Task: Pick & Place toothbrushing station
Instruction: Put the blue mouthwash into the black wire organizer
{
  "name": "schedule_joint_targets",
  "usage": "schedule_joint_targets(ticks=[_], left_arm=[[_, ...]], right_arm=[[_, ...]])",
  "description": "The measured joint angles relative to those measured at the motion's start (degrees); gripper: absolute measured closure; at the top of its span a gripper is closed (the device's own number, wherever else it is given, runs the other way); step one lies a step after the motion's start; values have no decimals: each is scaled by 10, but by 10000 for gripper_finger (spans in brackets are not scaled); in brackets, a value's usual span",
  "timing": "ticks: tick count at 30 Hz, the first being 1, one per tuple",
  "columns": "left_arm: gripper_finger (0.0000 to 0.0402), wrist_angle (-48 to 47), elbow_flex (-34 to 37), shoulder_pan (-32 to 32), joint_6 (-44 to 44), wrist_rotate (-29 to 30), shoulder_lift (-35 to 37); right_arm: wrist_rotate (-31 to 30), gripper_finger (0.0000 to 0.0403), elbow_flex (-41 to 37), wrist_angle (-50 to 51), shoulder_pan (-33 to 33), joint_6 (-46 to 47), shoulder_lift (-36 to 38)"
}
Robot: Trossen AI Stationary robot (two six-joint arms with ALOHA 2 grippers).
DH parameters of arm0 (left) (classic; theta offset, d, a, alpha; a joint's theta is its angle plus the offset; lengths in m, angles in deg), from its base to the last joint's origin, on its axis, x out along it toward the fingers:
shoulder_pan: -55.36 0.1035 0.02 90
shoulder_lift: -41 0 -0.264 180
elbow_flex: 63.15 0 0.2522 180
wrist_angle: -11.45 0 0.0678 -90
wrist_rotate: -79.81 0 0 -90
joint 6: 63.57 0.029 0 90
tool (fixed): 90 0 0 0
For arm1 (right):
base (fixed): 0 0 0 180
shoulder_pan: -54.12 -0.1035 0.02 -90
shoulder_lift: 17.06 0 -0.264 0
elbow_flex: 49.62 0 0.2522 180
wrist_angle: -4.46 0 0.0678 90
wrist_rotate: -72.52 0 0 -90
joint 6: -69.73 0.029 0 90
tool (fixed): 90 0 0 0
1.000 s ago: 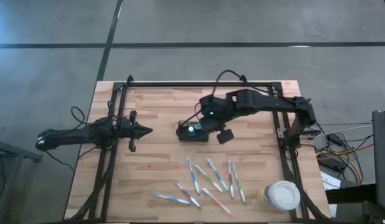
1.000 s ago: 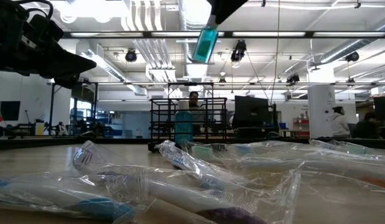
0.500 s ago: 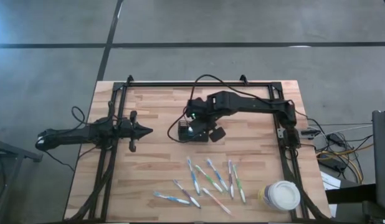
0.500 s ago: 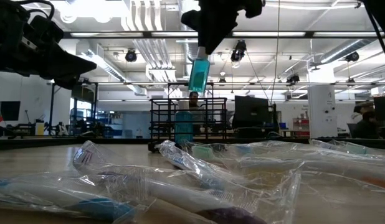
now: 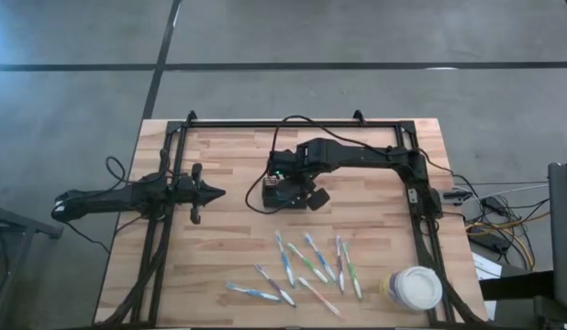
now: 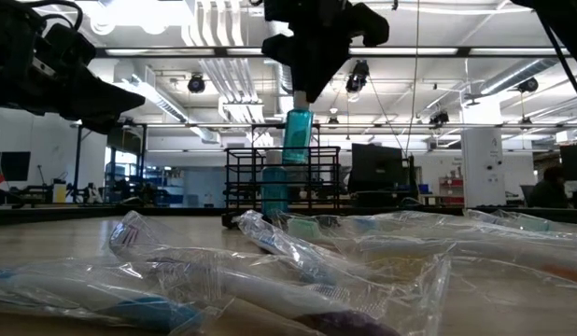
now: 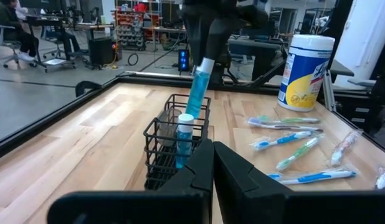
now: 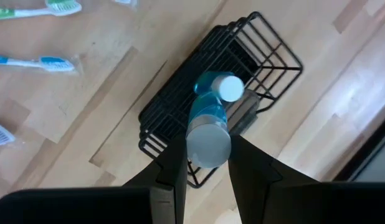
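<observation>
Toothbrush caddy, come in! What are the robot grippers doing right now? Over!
Right gripper shut on blue tube, lowering into caddy. Left gripper parked aside, shut. Another tube already inside. Nothing blocking.

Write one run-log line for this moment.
right end effector: holds blue tube above caddy | left end effector: waiting, table left | second tube: in caddy

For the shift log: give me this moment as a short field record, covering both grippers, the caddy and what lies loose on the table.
right gripper: shut on a blue tube, held upright directly over the caddy, its lower end at the caddy's top
left gripper: shut, empty, waiting at the table's left side
caddy: black wire, upright on the wooden table; a second blue tube with a white cap already stands in it
toothbrushes: several wrapped ones lying loose on the table, apart from the caddy
wipes tub: white-lidded, near the table's corner by the toothbrushes
</observation>
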Motion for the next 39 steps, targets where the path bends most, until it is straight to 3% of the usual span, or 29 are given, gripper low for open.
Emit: schedule_joint_targets(ticks=[39], left_arm=[[392, 0, 0, 0, 8, 1, -17]], right_arm=[[42, 319, 0, -17, 20, -38, -96]])
